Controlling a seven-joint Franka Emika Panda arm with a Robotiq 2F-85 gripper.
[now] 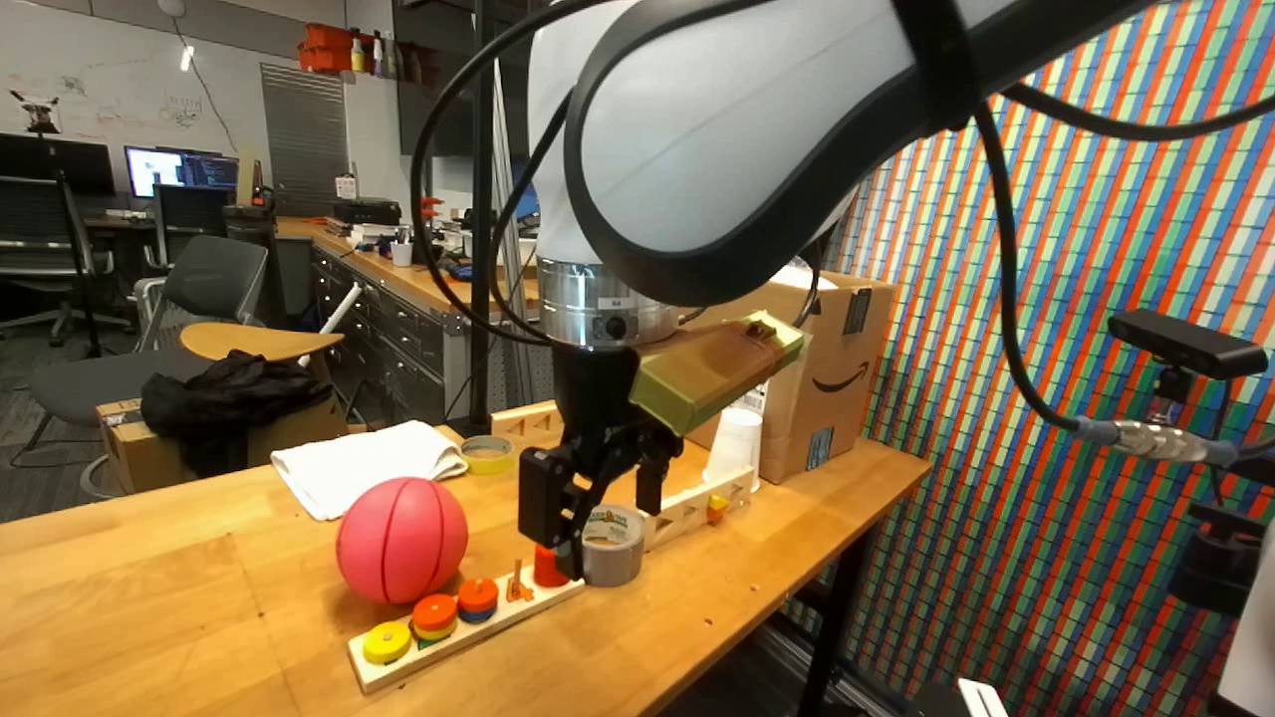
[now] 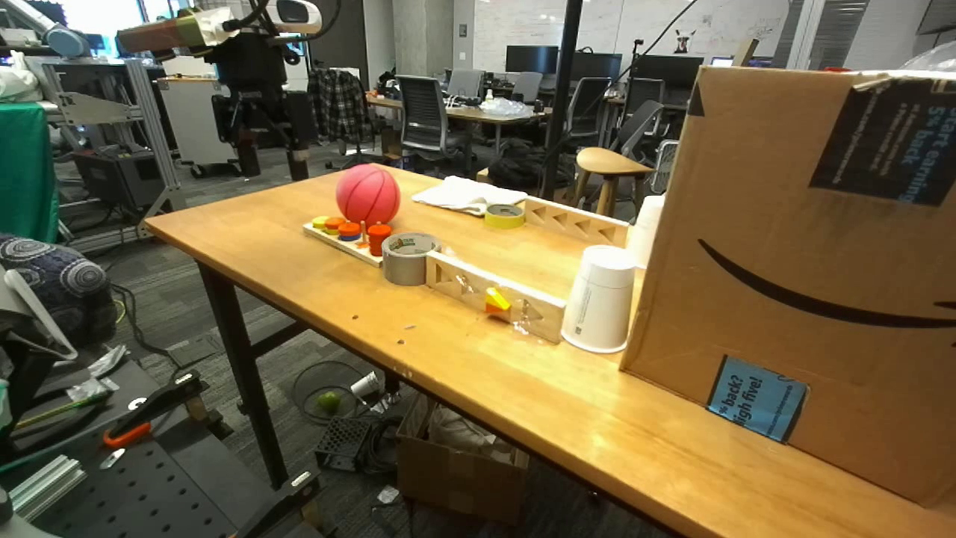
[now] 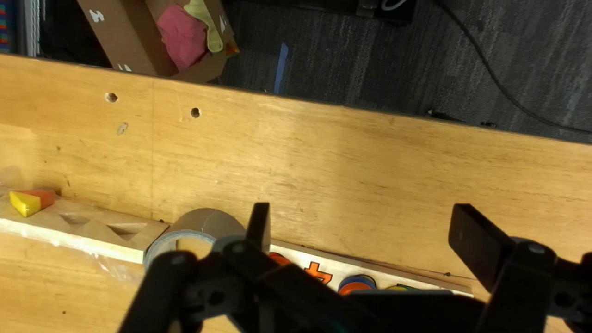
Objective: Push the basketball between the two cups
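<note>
The black two-fingered claw point(image 3: 362, 226) hung in the air, released, its fingers spread wide; in the wrist view, bare wood of the bench point(image 3: 347, 175) showed through the gap. Partly covered by the claw in that view lay a long, pale wooden peg strip point(image 1: 506, 609) carrying coloured discs point(image 1: 435, 609), with a red stack point(image 2: 379, 240) on its end peg. Just beside that end, a wide grey roll of duct tape point(image 1: 613, 568) lay flat.

The round, pinkish-red basketball point(image 1: 401, 541) with dark seams rested on the bench just beside the strip; whether the two touched could not be told. From the grey roll onward ran a pale notched wooden rail point(image 2: 478, 288), and a small yellow-and-orange block point(image 2: 497, 300) sat against its outer face. Across from it stood a matching wooden rail point(image 2: 575, 222), with a flat yellow roll of tape point(image 2: 505, 217) at one end and a folded white cloth point(image 2: 469, 196) just past that.

At the rails' opposite ends, in an exterior view, stood an upturned white paper cup point(image 2: 600, 299) in full sight and a second white cup point(image 2: 647, 228) partly hidden by a large brown cardboard box point(image 2: 792, 239). The basketball was well apart from both cups.
</note>
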